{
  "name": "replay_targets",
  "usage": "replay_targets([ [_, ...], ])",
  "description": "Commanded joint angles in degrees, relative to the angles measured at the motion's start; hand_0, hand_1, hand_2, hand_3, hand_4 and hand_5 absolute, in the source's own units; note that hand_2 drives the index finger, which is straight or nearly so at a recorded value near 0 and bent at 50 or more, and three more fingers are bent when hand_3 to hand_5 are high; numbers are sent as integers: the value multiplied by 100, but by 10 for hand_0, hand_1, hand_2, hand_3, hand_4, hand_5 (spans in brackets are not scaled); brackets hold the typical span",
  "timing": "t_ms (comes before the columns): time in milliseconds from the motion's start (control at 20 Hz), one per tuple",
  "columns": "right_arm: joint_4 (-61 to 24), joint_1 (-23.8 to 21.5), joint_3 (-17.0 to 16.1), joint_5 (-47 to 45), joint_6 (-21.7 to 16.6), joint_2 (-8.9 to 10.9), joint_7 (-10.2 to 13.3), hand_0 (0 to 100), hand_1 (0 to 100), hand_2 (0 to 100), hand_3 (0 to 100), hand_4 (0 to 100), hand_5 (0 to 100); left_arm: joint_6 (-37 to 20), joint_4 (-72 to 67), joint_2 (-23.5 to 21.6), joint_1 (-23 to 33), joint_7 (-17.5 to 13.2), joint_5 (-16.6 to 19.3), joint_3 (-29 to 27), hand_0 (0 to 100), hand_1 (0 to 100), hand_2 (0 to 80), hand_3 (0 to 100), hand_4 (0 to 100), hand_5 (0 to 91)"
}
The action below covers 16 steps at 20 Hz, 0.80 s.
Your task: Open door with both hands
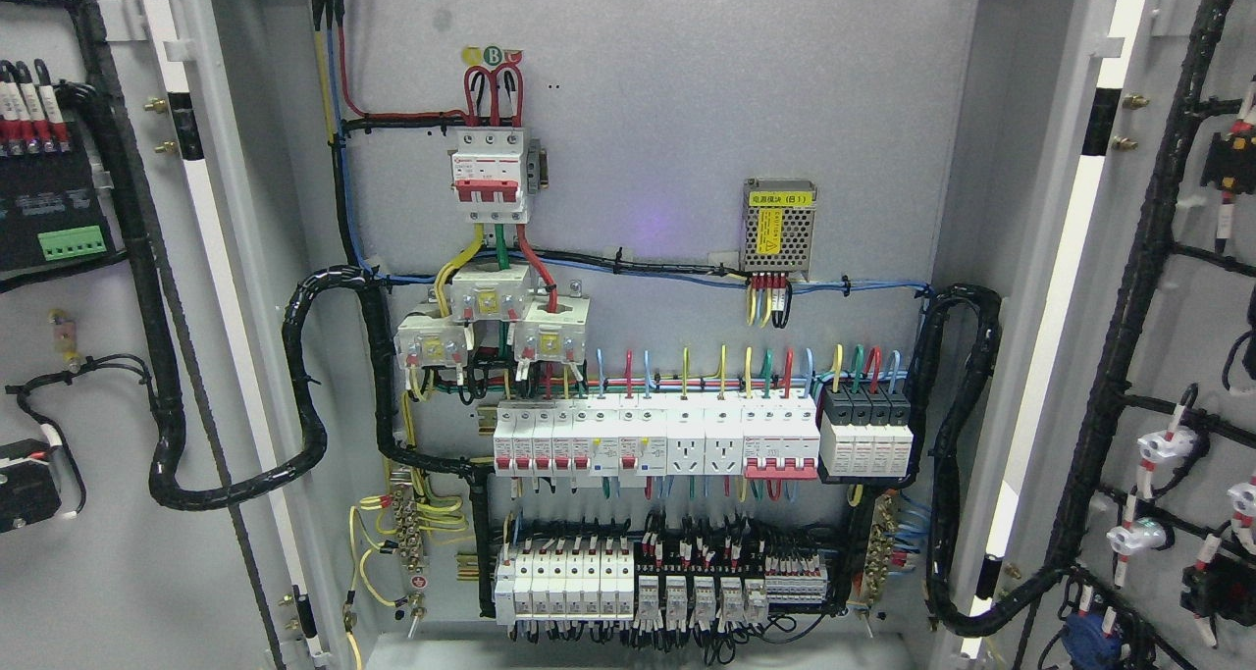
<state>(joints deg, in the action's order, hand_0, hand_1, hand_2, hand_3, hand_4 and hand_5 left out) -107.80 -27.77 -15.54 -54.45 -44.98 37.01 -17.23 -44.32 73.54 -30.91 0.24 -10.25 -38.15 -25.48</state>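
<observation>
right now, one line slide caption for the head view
Both cabinet doors, left door and right door, swung open, exposing breaker rows and wiring; no robot hand visible.

You see a pale grey cabinet back panel. White breaker rows carry red toggles. Wires above them run red, yellow, green, blue. Black spiral-wrapped cable looms curve left and right. The perforated silver power supply bears a yellow label. A green terminal block sits on the left door.

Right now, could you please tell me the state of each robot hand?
Left robot hand: not in view, so its state cannot be told.
Right robot hand: not in view either; only the open grey electrical cabinet shows.
</observation>
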Motion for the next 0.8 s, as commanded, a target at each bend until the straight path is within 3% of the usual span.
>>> replay_targets([
  [0, 312, -9, -124, -197, -28, -10, 18, 120, 389, 0, 0, 0, 0, -3057, 563, 155, 256, -12, 9, 429, 120, 389, 0, 0, 0, 0],
  [501, 427, -79, -247, -435, -37, -10, 18, 120, 389, 0, 0, 0, 0, -2371, 2532, 595, 1188, -3, 62, 1036, 120, 389, 0, 0, 0, 0],
  [751, 226, -210, -195, -452, -55, 7, 9, 120, 389, 0, 0, 0, 0, -2047, 2876, 850, 1408, -3, 246, 1308, 120, 389, 0, 0, 0, 0],
])
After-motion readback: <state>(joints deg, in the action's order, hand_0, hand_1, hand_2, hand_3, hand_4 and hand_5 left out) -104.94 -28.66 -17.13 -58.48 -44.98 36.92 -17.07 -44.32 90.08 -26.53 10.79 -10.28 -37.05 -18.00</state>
